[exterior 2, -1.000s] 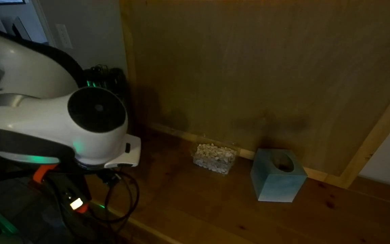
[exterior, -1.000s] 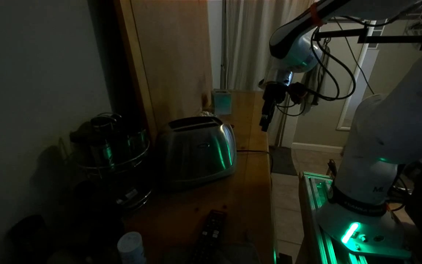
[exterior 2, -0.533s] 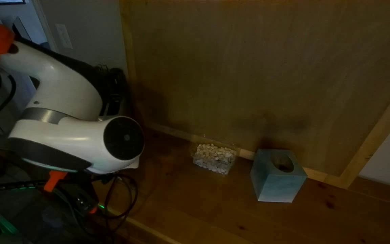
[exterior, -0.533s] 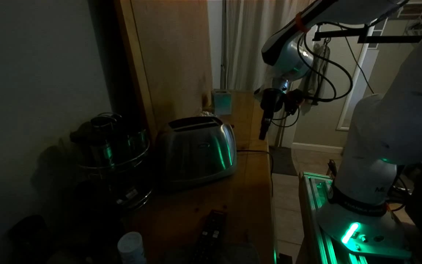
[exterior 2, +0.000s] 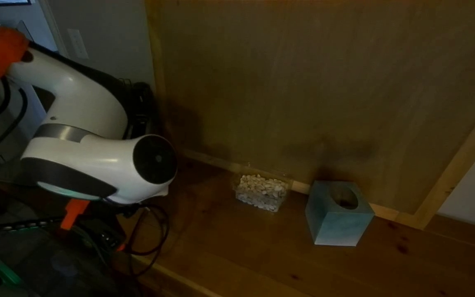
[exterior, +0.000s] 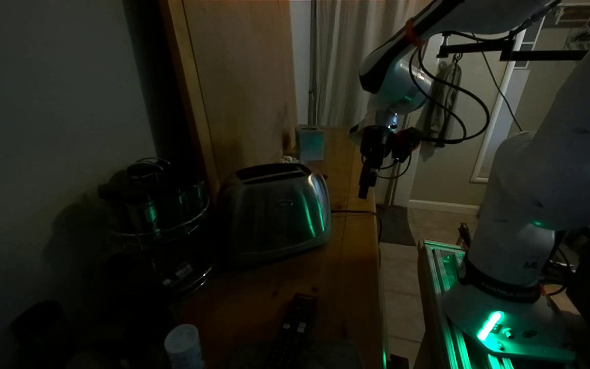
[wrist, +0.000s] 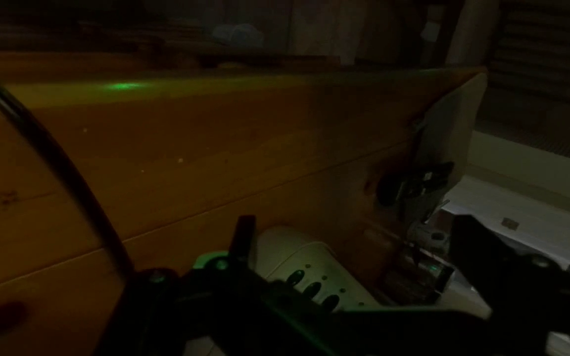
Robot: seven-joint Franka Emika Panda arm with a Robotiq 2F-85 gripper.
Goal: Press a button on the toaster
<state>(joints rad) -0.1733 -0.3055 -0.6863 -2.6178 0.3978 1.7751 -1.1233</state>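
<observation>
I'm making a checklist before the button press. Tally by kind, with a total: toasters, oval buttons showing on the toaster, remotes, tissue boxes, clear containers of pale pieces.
Toaster: 1
Dark oval buttons showing on it: 3 (more may be hidden)
Remote: 1
Tissue box: 1
Clear container of pale pieces: 1
Total: 7

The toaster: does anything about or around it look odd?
The toaster stands upright, no damage visible. One odd bit: a black cord beside it droops over the edge of the counter and might snag.
</observation>
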